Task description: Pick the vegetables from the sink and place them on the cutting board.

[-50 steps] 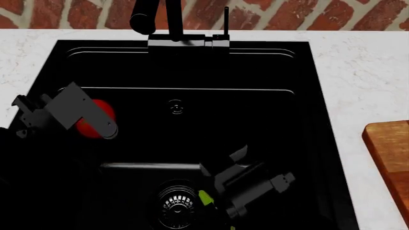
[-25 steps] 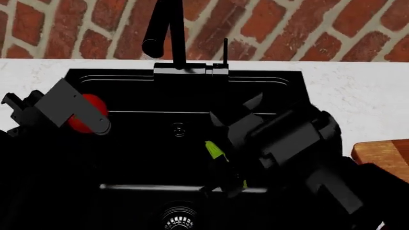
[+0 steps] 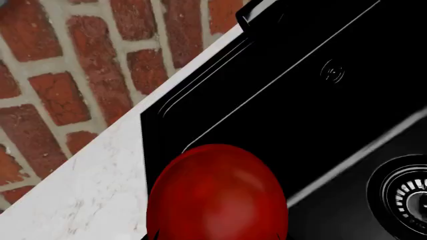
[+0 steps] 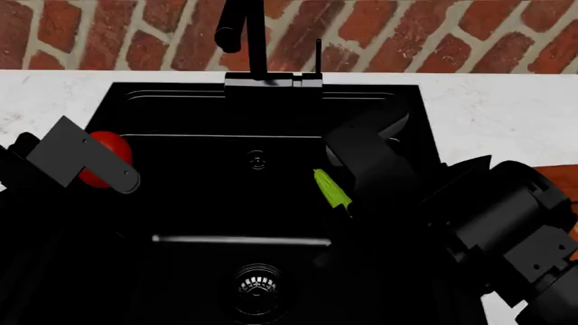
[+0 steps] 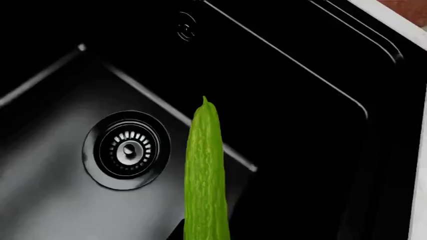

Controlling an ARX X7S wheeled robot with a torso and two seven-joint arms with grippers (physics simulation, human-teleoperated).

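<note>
Left gripper (image 4: 101,168): jaws closed around the tomato (image 4: 102,159), which bulges out red on both sides of the grey finger plate. In the left wrist view the tomato (image 3: 217,195) fills the space right in front of the jaws, glossy, stem not visible. It is held above the sink (image 4: 181,115), over the basin's left edge, with the white marble tabletop (image 3: 80,190) just beyond it and the brick wall (image 3: 67,75) further out.

Right gripper (image 4: 357,179): jaws closed on the cucumber (image 4: 331,188); the fingers themselves are dark against the black basin and hard to separate. The free end of the cucumber (image 5: 206,170) sticks out ahead of the jaws, bumpy yellow-green, tapering to a small tip. It hangs clear of the sink floor. The round metal drain (image 5: 127,150) lies beneath and to one side of the tip. The faucet (image 4: 248,40) stands beyond both grippers at the back rim. A sliver of the cutting board (image 4: 564,172) shows past the right arm, on the tabletop, well apart from both vegetables.
</note>
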